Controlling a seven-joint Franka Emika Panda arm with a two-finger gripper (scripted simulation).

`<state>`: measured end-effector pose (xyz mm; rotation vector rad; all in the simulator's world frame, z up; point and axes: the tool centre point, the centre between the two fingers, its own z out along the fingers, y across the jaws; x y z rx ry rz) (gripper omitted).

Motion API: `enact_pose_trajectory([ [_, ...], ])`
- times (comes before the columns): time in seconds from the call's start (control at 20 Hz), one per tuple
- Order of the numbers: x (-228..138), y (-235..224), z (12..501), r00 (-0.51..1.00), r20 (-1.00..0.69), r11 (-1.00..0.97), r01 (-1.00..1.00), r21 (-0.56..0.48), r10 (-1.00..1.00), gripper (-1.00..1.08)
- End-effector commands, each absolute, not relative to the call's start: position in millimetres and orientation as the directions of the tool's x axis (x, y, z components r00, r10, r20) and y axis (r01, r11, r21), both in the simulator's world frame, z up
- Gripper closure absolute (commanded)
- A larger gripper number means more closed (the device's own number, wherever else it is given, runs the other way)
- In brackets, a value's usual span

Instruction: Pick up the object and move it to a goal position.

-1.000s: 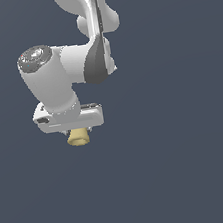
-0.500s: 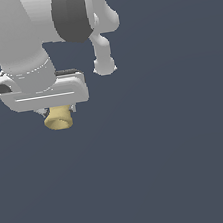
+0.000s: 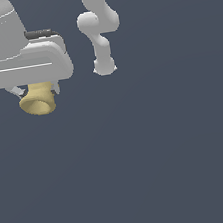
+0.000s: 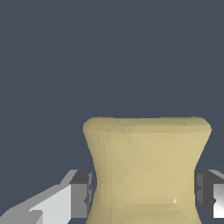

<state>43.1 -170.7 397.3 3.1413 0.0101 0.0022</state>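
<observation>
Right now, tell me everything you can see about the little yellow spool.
The spool is pale yellow-tan with a matte, faceted surface, pinched at the waist and flaring at both ends. It sits between the two fingers of the claw, whose dark pads press its waist from either side. In the exterior view its flared end points downward below the hand.

No text, label, brand, number or sign can be read in either view. Nothing is printed on the robot arm (image 3: 99, 29), on the pale yellow spool (image 4: 146, 170), or on the plain dark grey background (image 3: 165, 151).
</observation>
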Motion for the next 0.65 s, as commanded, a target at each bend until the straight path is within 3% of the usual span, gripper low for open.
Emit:
enact_pose_trajectory([
  [0.0, 43, -173, 409, 1.0, 0.0, -1.0, 0.007, 0.0, 0.007, 1.08],
  [0.6, 45, -176, 425, 1.0, 0.0, -1.0, 0.007, 0.0, 0.007, 1.08],
])
